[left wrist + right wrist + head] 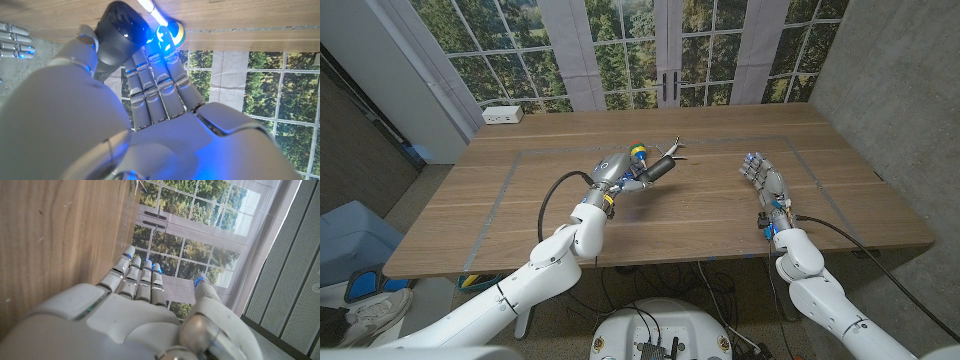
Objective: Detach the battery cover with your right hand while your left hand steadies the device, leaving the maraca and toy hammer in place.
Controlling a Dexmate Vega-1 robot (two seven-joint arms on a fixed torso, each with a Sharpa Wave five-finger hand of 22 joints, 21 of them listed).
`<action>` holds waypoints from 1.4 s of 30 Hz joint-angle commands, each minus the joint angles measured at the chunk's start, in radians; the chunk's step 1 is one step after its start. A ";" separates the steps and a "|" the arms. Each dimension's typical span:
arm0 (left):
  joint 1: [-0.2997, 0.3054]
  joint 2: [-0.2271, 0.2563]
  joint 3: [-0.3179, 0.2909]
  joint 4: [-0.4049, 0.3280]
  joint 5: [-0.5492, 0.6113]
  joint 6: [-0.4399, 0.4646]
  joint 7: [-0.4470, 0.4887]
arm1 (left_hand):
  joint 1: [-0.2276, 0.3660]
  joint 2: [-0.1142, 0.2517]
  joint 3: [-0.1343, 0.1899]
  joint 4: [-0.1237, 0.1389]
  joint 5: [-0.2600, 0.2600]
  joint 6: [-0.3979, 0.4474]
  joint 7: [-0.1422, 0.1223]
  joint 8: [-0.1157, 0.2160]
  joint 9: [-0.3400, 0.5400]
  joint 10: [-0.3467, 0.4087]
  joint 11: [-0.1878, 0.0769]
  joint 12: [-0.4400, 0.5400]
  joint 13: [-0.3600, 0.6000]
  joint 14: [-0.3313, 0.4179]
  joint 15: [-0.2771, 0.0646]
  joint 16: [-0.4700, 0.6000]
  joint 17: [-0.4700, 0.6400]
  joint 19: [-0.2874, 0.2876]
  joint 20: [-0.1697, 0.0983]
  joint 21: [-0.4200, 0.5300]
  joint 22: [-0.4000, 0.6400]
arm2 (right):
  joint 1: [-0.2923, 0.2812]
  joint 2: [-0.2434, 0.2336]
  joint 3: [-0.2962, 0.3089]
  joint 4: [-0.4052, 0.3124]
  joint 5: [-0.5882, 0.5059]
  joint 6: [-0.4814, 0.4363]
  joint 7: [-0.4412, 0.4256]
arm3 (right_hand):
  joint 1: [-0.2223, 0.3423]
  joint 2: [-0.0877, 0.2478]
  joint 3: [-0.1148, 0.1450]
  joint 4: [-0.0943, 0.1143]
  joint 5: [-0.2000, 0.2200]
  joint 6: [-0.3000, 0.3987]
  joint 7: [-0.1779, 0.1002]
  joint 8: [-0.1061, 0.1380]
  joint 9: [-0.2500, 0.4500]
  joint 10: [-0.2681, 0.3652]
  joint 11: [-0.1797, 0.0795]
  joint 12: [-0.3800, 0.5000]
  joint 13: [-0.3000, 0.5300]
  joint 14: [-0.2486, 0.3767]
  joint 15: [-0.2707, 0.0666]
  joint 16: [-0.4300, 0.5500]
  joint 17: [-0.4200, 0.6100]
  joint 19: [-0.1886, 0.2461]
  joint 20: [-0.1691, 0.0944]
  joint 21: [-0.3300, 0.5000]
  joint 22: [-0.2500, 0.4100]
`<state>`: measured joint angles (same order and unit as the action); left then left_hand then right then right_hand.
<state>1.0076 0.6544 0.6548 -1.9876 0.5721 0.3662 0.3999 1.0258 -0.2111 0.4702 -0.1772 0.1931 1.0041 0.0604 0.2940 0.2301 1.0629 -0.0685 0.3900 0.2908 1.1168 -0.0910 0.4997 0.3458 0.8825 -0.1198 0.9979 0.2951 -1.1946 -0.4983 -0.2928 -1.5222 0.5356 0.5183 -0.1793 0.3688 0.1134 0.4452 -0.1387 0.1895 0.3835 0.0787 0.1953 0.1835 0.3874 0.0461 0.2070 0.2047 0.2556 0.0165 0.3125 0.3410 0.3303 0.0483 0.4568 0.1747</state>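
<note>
Steadying step: left hand [612, 172] grips the device [120, 31]; right hand [764, 181], empty and spread at three o'clock, must next reach the cover.

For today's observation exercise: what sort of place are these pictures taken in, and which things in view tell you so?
Probably an indoor robot test room or lab: a bare wooden table marked with tape lines, a backdrop printed with windows and trees behind it, and a power strip at the table's far corner.

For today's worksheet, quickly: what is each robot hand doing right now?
Left hand: fingers closed around the dark rounded black device.
Right hand: open, holding nothing, fingers apart.
</note>
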 commanded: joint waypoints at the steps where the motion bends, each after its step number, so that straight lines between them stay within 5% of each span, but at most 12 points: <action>1: -0.035 -0.010 0.003 0.045 -0.040 -0.078 0.029 | 0.283 0.274 -0.004 -0.001 0.007 0.010 0.003 -0.002 0.005 0.061 -0.064 -0.004 0.005 0.120 -0.148 0.004 0.005 -0.007 -0.085 0.010 0.006 | -0.001 -0.026 -0.021 -0.048 -0.027 -0.046 -0.005 | 0.010 -0.003 -0.003 -0.005 0.003 -0.003 0.001 0.001 0.005 -0.005 0.002 -0.001 0.003 -0.001 0.004 0.001 0.002 0.000 0.006 -0.002 0.003; 29: -0.089 -0.033 0.010 0.095 -0.089 -0.180 0.006 | 0.283 0.271 -0.011 -0.001 0.011 0.019 -0.006 -0.015 0.005 0.065 -0.068 -0.011 0.004 0.116 -0.148 0.003 0.020 -0.024 -0.084 0.043 0.006 | -0.023 -0.089 -0.043 -0.154 -0.055 -0.113 0.008 | -0.001 -0.013 -0.018 -0.006 -0.003 -0.004 0.006 0.001 0.006 -0.007 0.004 -0.001 0.005 -0.002 0.013 0.001 0.006 0.004 0.014 -0.010 0.004; 42: -0.115 -0.059 0.032 0.130 -0.092 -0.204 0.002 | 0.282 0.270 -0.014 0.000 0.013 0.020 -0.003 -0.021 0.006 0.065 -0.063 -0.011 0.009 0.117 -0.147 0.004 0.027 -0.032 -0.083 0.057 0.004 | 0.004 -0.089 -0.062 -0.142 -0.046 -0.102 0.055 | -0.006 -0.020 -0.026 -0.006 -0.005 -0.003 0.005 0.002 0.006 -0.009 0.006 -0.001 0.005 -0.003 0.014 0.001 0.008 0.007 0.017 -0.013 0.004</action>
<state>0.9144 0.6144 0.6707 -1.8852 0.4833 0.1874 0.4049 1.0259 -0.2112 0.4591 -0.1772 0.2007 1.0131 0.0519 0.2768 0.2315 1.0664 -0.0717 0.3832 0.2953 1.1168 -0.0912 0.4975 0.3689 0.8573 -0.1052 1.0434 0.2969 -1.2109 -0.5831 -0.3402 -1.6656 0.4825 0.4138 -0.1579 0.3567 0.1014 0.4223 -0.1422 0.1847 0.3783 0.0840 0.1954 0.1835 0.3802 0.0536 0.2071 0.2070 0.2502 0.0218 0.3125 0.3459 0.3357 0.0610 0.4443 0.1745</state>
